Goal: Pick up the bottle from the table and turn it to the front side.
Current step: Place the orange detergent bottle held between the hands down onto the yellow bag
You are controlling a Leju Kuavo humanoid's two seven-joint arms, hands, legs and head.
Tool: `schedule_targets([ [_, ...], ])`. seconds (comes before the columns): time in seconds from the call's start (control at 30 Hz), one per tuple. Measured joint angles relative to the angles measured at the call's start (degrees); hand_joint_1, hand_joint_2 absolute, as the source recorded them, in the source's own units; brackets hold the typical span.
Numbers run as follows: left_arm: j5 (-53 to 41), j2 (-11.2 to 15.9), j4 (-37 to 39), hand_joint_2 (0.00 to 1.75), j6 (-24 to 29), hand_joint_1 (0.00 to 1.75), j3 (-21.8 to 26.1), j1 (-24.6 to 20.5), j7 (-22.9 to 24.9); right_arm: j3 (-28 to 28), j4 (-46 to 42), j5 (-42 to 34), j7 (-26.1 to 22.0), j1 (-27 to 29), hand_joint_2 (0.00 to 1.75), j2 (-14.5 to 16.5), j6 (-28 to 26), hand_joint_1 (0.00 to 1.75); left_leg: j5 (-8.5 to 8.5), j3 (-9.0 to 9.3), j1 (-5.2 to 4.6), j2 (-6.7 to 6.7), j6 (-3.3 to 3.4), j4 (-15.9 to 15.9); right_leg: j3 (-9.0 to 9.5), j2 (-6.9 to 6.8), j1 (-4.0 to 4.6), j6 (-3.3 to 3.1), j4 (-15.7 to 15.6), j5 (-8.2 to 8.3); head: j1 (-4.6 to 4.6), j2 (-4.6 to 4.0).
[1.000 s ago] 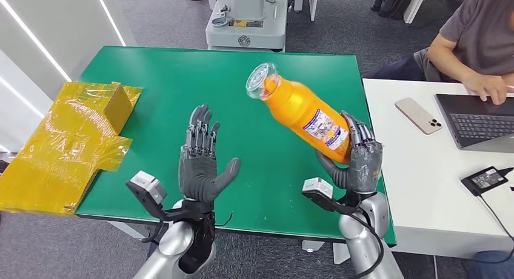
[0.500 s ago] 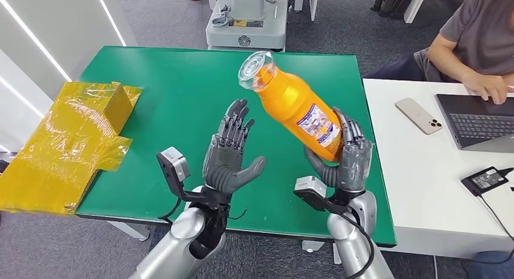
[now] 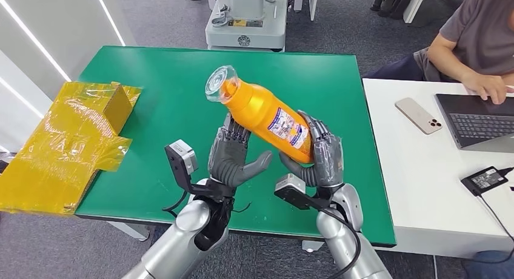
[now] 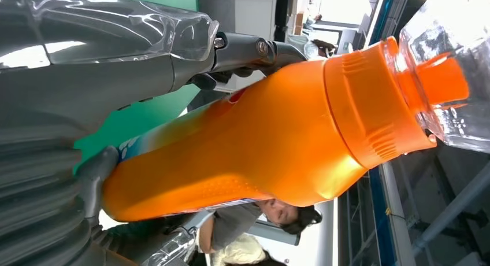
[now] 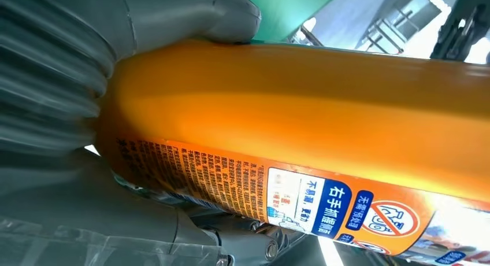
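Note:
An orange bottle [image 3: 260, 112] with a clear cap and a printed label is held in the air above the green table [image 3: 163, 79], tilted with its cap up and to the left. My right hand [image 3: 321, 157] grips its base end. My left hand [image 3: 233, 161] is open with fingers spread, palm turned toward the bottle's lower side. In the left wrist view the bottle [image 4: 248, 144] lies right beside that hand [image 4: 86, 92]; I cannot tell if they touch. In the right wrist view the label side of the bottle [image 5: 289, 104] fills the grip of the right hand [image 5: 58, 75].
A box wrapped in yellow film [image 3: 73, 139] lies at the table's left edge. On the white desk [image 3: 418, 170] to the right are a phone [image 3: 418, 115], a laptop [image 3: 479, 118] and a power adapter [image 3: 485, 179]; a person [image 3: 479, 36] sits there. A grey machine base [image 3: 245, 18] stands behind the table.
My right hand has carried the bottle to the left, toward the middle. My left hand has moved right until it is next to the bottle.

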Motion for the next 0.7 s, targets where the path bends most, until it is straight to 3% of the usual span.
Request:
schedule_targets([
  [0.7, -3.47, 0.67, 1.78, 1.75, 6.46, 0.0, 0.04, 0.77, -1.18, 2.13, 3.01, 1.86, 0.21, -1.05, 1.75, -0.21, 9.58, 1.75, 0.0, -0.02, 0.0, -0.01, 0.0, -0.01, 0.0, -0.01, 0.0, 0.0, 0.0, 0.0, 0.0, 0.0],
])
